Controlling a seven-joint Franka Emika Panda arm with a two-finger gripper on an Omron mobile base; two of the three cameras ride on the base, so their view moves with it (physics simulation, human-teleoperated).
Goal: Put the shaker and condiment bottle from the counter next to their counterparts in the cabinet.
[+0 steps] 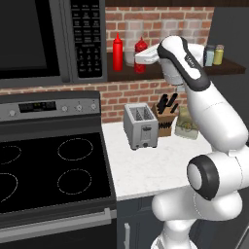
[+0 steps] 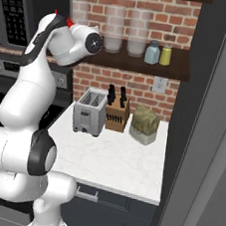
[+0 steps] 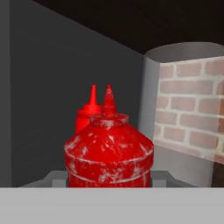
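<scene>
Here, nearest the base, a white marble counter [image 1: 146,170] is seen beside a black stove [image 1: 48,165]. On the counter are set a silver toaster [image 2: 89,112], a knife block [image 2: 117,110] just beside it, and a pale bread-like loaf [image 2: 144,125] further along.

Higher up, the arm is raised to the cabinet [image 2: 161,66] — the dark shelf board against the brick wall. The gripper [image 1: 142,59] is held at the shelf's left end, and the condiment bottle [image 3: 108,151] is seen close in the hand view, upright, with grey finger parts at either side of its base. The fingertips are hidden, so it cannot be told whether the bottle is clasped or merely flanked.

Just behind it, the slim red bottle [image 1: 117,52] stands by the microwave [image 1: 44,39]. Frosted glass jars [image 2: 137,33] are ranged mid-shelf. At the far right end the shaker [image 2: 152,52] is placed touching or just beside the yellow-green shaker [image 2: 165,55].
</scene>
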